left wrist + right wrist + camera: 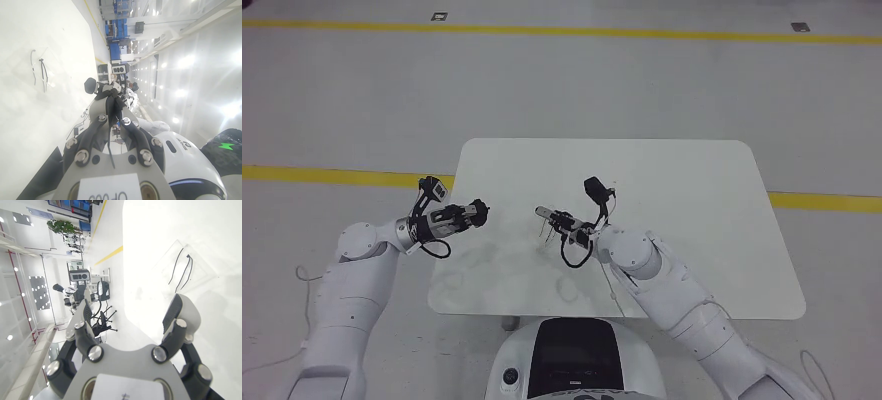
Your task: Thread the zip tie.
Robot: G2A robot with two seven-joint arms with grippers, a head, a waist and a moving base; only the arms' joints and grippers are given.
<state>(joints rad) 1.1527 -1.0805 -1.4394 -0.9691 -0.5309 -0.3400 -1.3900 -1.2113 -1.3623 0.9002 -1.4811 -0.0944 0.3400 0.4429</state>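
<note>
The left gripper (111, 92) is hanging above the left part of the white rounded-corner table (692, 200), its jaws pressed together so that no gap is showing between them. It is pinching a thin black plastic zip tie (110, 147): in the left wrist view the strap is running back from the closed fingertips, between the two finger linkages, with its free end lying over the grey gripper base. Whether the tie's head is inside the grip cannot be told, as dark material is bunching at the fingertips. Facing it across a short gap, the right gripper (130, 299) is hovering over the middle of the table with its jaws spread wide and nothing between the ribbed black pads (171, 308). In the top view the two grippers (480, 211) (544, 212) are pointing at each other, near but apart. Beyond the right gripper's fingers, two loose black zip ties (184, 273) are lying on a clear plastic sheet (205, 262) flat on the tabletop. One is bending into a narrow loop (43, 73), and the other is a single curved strand (32, 64) just beside it. Farther off, a yellow floor line (542, 31) is crossing the grey floor behind the table.
</note>
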